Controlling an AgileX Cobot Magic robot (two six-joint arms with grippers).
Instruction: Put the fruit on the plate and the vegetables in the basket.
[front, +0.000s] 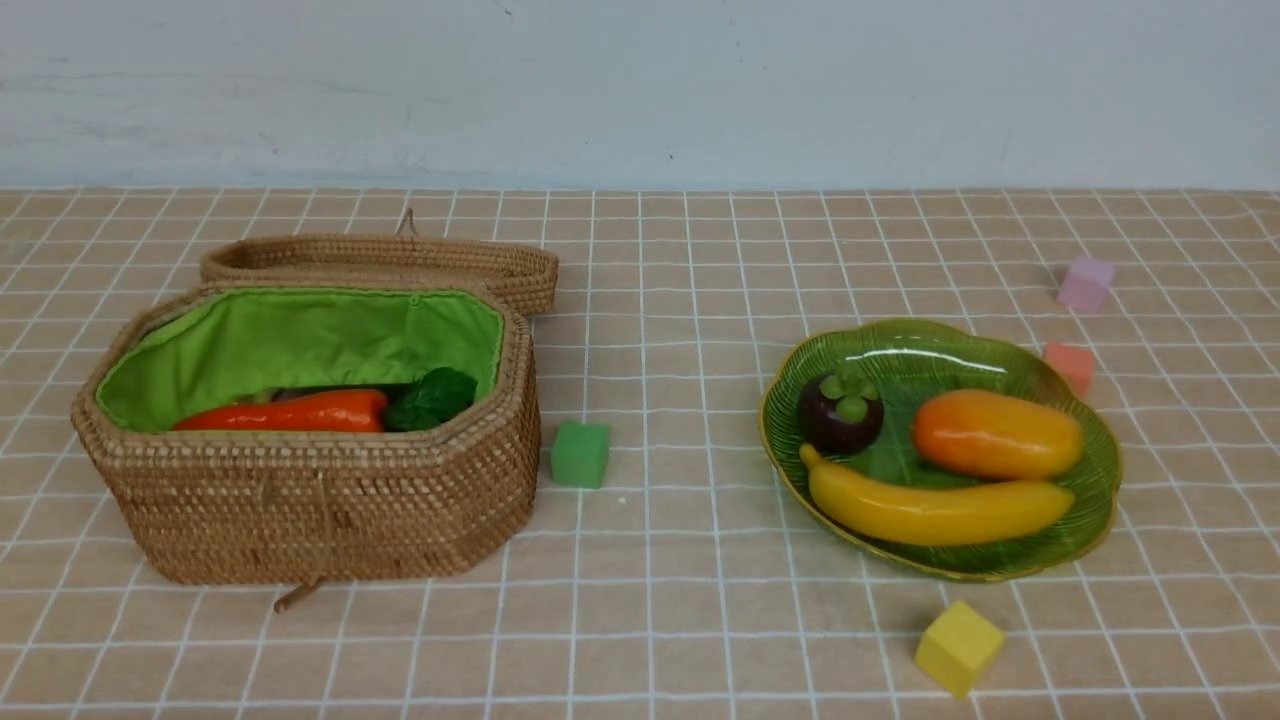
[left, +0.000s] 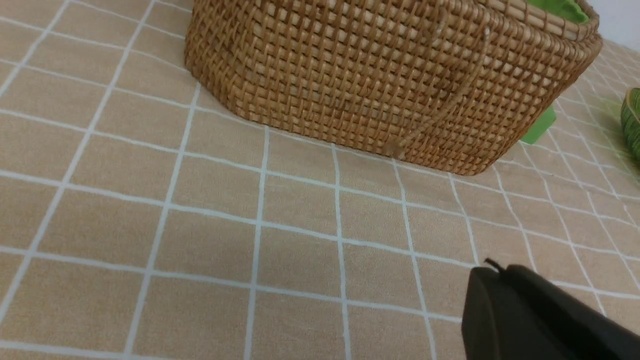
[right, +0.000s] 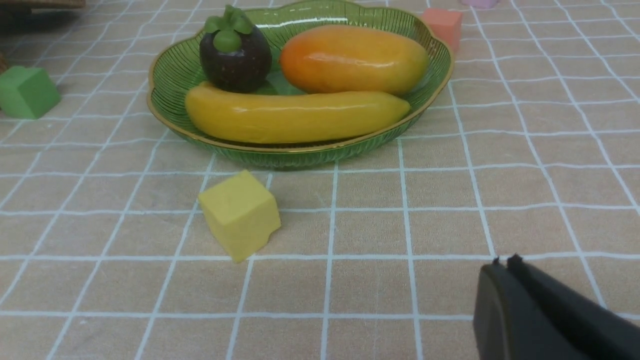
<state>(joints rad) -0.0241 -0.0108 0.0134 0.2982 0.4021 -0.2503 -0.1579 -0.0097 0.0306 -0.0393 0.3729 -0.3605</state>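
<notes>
On the right of the front view, the green glass plate (front: 1095, 470) holds the banana (front: 935, 511), the mango (front: 995, 434) and the dark-purple mangosteen (front: 840, 413). The open wicker basket (front: 320, 500) on the left has a red pepper and a dark-green vegetable (front: 432, 398) lying in it; other vegetables are mostly hidden behind its wall. Neither arm appears in the front view. My left gripper (left: 495, 270) is shut and empty, low over the cloth near the basket's side (left: 380, 85). My right gripper (right: 502, 262) is shut and empty, short of the plate (right: 170, 75) and its banana (right: 295, 116).
Small cubes lie on the checked cloth: green (front: 579, 453) beside the basket, yellow (front: 958, 647) in front of the plate, orange (front: 1070, 365) and pink (front: 1086, 283) behind it. The basket's lid (front: 380, 262) lies open behind it. A pale wall bounds the table's far edge.
</notes>
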